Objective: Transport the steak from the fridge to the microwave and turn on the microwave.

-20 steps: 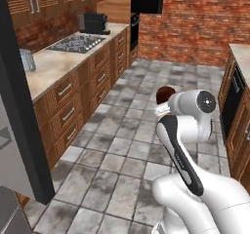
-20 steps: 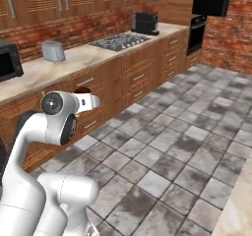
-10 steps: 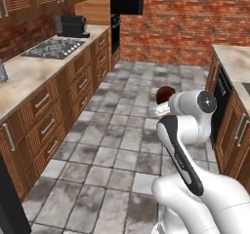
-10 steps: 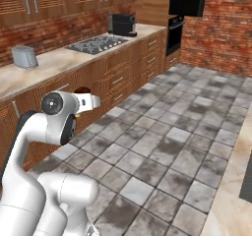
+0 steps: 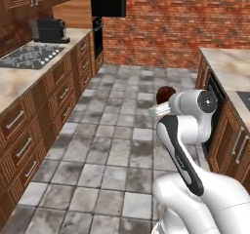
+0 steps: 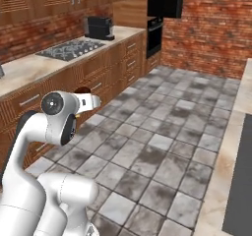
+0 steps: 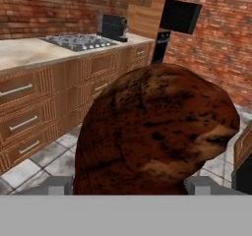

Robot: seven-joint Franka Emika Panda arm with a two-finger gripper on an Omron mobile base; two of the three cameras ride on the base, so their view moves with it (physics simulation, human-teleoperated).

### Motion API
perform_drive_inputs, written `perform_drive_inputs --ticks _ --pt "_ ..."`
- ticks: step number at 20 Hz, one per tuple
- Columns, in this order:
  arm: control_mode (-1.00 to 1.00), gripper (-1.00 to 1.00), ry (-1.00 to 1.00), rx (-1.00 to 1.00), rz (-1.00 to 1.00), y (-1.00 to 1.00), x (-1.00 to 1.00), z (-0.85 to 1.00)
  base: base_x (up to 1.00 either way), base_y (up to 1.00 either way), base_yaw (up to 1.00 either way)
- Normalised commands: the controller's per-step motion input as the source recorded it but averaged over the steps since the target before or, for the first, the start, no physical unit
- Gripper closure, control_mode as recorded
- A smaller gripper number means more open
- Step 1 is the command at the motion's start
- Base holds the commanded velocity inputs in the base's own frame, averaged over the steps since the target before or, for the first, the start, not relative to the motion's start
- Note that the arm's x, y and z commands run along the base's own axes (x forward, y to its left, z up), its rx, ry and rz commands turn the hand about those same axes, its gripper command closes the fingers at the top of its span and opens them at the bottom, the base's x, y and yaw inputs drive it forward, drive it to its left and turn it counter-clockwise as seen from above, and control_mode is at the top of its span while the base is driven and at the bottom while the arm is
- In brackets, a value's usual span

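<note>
Carrying the steak (image 7: 157, 132) is what I judge this step to be: it sits between my gripper's (image 7: 127, 185) two fingertips (image 7: 54, 186), jaws spread wide around the meat and closed on it, so the chunk blocks much of the hand view. From the left base view I see the steak (image 5: 166, 92) as a dark reddish lump just ahead of the arm's wrist, held up at about counter height rather than low over the floor; I take that as a sensible carry pose, arm folded close to the base so nothing swings out while the base drives.

My landmark is the microwave (image 5: 108, 2), the black box mounted high at the far end of the cabinet run. It is still well apart from the steak, ahead and to my left. Directly below it stands the black oven (image 6: 154, 36); on the counter just this side of it sits a dark coffee machine (image 6: 100, 27), and nearer me than that, the cooktop (image 5: 30, 56) lies flush in the counter.

Between me and the microwave the tiled floor (image 5: 117, 145) is open. The cabinet fronts (image 5: 46, 101) edge that lane on my left, and a second counter (image 5: 229, 69) edges it on my right, near the elbow. I judge the right side the tighter one, so I would favour the middle of the lane.
</note>
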Motion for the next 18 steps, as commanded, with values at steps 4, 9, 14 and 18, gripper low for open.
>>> perform_drive_inputs --ticks 4,9,14,18 --pt "1.0 1.0 0.0 0.0 0.0 0.0 0.0 0.0 0.81 0.0 -0.18" --pt "1.0 1.0 0.0 0.0 0.0 0.0 0.0 0.0 0.84 0.0 -0.17" --pt "1.0 1.0 0.0 0.0 0.0 0.0 0.0 0.0 0.87 0.0 -0.16" --pt "1.0 1.0 0.0 0.0 0.0 0.0 0.0 0.0 0.91 0.0 -0.14"
